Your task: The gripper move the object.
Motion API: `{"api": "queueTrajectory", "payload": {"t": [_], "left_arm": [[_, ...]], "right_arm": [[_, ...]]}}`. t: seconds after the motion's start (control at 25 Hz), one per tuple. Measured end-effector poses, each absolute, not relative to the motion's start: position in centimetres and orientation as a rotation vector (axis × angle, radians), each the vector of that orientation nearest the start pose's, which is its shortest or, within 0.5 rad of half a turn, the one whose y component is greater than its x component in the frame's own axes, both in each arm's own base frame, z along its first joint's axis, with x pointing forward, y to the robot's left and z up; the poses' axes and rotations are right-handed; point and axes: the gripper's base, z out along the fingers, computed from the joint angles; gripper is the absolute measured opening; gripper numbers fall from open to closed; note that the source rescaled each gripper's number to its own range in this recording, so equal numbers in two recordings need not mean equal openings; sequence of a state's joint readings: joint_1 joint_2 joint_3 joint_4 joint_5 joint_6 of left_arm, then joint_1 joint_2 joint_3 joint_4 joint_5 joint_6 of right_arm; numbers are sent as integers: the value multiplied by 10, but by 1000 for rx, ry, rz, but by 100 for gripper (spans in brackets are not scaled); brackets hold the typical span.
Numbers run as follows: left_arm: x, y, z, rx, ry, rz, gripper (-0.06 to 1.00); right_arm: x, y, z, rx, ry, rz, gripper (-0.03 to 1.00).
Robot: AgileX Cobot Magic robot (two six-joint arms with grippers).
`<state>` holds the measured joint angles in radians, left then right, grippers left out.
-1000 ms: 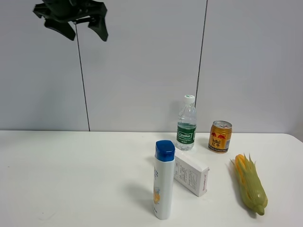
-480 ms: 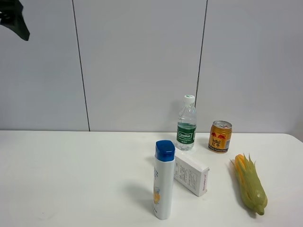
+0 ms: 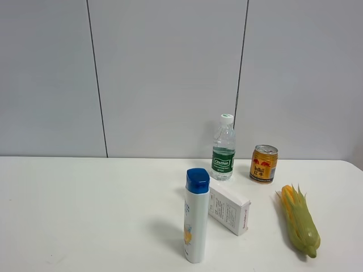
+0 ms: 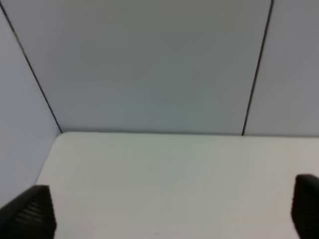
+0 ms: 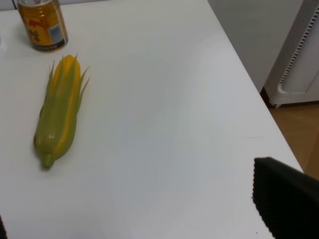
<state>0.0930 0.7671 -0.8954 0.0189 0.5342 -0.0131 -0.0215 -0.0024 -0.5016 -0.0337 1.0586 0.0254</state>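
Observation:
The object, a yellow-green ear of corn [image 3: 300, 221], lies on the white table [image 3: 85, 215] at the front right, its spiky leaf tips pointing to the back. It also shows in the right wrist view [image 5: 60, 109]. Neither gripper shows in the exterior high view. My left gripper [image 4: 169, 211] is open and empty, its fingertips [image 4: 30, 214] wide apart above a bare stretch of table by the wall. My right gripper [image 5: 134, 221] is open and empty, one finger [image 5: 284, 199] showing, and it stands apart from the corn, nearer the table's right edge.
A white blue-capped bottle [image 3: 196, 224] stands at the front centre beside a white box [image 3: 228, 211]. A water bottle [image 3: 223, 148] and a gold can [image 3: 264, 163] stand at the back; the can also shows in the right wrist view [image 5: 42, 25]. The table's right edge [image 5: 249, 84] borders the floor.
The left gripper, seen high at the upper left of the exterior view, has moved left and out of that view. The corn and other objects have not moved.

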Motion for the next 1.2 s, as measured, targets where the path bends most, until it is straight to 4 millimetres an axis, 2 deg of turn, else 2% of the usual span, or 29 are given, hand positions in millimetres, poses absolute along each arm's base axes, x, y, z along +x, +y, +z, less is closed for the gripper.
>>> {"api": "queueTrajectory", "payload": {"t": [0.08, 0.2, 0.36, 0.6, 0.96, 1.2], "left_arm": [[121, 12, 392, -115, 1827, 52, 97], [87, 9, 383, -142, 1796, 28, 100], [57, 6, 362, -153, 1849, 23, 100], [25, 3, 338, -154, 1854, 23, 100], [-1, 1, 325, -172, 1872, 12, 100], [1, 1, 308, -182, 1955, 10, 100]], "right_arm": [[-5, -3, 278, 49, 2037, -38, 100], [-5, -3, 278, 49, 2037, -38, 100], [-5, -3, 278, 49, 2037, -38, 100], [-5, -3, 278, 49, 2037, -38, 100], [-5, -3, 278, 49, 2037, -38, 100], [-5, -3, 278, 49, 2037, -38, 100]]}}
